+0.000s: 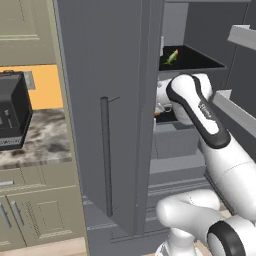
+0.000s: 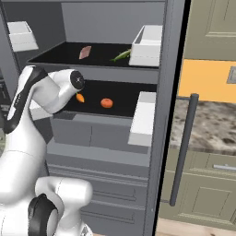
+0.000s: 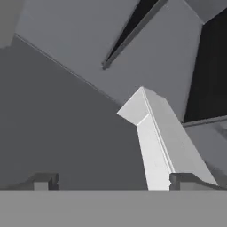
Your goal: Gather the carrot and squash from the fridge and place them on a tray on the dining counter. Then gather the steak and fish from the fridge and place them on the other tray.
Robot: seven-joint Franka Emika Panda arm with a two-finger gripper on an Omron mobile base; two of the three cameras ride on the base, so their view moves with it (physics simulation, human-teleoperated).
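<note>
Fingers (image 3: 113,181) apart inside grey fridge (image 2: 115,60)

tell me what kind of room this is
A home kitchen, by the look of it: an open fridge with food on its dark shelves, a marbled counter over beige cabinet drawers, and a black toaster-like appliance on the counter.
</note>
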